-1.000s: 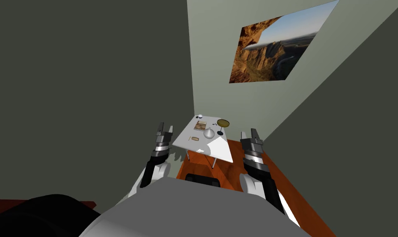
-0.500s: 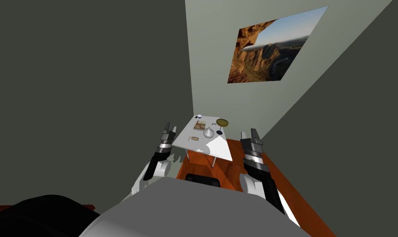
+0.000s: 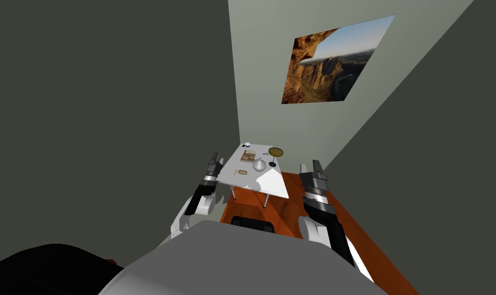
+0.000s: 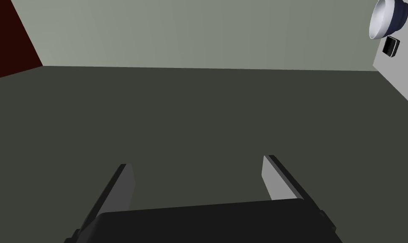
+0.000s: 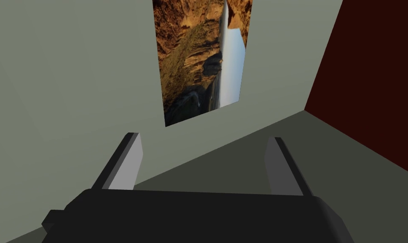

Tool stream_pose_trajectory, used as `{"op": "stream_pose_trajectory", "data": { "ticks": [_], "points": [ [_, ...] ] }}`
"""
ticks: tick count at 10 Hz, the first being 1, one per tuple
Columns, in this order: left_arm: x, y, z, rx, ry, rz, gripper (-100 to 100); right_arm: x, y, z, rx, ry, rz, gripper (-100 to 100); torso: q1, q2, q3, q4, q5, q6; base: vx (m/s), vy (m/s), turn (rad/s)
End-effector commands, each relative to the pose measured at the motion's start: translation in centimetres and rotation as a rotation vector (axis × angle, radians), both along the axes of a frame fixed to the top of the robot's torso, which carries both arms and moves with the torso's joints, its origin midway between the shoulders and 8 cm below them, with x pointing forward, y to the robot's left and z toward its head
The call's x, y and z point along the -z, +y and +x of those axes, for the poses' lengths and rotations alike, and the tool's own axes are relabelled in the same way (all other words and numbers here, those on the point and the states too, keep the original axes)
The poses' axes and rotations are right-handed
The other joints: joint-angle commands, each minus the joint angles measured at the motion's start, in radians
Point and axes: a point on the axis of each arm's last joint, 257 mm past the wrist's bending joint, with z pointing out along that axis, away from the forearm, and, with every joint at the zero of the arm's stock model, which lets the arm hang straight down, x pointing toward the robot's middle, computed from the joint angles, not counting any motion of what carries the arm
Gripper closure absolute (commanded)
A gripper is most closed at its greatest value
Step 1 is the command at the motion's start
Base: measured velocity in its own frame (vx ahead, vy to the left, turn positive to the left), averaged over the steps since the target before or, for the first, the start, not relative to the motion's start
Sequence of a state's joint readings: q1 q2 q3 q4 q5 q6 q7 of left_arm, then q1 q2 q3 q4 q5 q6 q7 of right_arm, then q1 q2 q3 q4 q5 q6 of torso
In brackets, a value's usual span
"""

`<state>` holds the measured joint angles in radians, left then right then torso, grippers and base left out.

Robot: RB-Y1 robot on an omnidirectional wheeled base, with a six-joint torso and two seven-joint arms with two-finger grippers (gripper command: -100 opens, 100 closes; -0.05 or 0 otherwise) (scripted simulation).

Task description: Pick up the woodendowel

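My left gripper [image 3: 214,163] off left side of table, fingers apart, empty: staged for reach. Tan dowel [image 3: 241,172] lies flat on table, well right of fingertips. My right gripper [image 3: 310,169] idle, fingers apart.

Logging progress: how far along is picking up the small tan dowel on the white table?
Done: nothing grasped; the small tan dowel lies untouched on the white table. In hand: the open left gripper hangs at the table's left edge, short of it. Left: reach, close, lift. The open right gripper hangs off the table's right side.
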<state>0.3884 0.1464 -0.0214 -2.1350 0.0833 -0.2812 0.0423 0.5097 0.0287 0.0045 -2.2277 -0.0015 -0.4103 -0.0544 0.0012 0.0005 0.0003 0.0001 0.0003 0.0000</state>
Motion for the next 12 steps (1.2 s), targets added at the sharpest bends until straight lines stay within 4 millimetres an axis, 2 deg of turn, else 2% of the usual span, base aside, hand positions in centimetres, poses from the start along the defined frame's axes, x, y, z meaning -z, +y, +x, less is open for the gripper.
{"op": "stream_pose_trajectory", "data": {
  "ticks": [1, 12],
  "points": [
    [1.1, -0.5, 1.3, 0.009, 0.046, 0.009, -100, 0.0, 0.0, 0.0, 0.000, 0.000, 0.000, 0, 0.000, 0.000, 0.000, 0.000, 0.000, 0.000, -0.021, 0.032, -0.103],
    [7.1, -1.9, 6.1, 0.025, 0.292, 0.038, -100, 0.0, 0.0, 0.0, 0.000, 0.000, 0.000, 0, 0.000, 0.000, 0.000, 0.000, 0.000, 0.000, -0.012, 0.016, -0.049]
  ]
}}
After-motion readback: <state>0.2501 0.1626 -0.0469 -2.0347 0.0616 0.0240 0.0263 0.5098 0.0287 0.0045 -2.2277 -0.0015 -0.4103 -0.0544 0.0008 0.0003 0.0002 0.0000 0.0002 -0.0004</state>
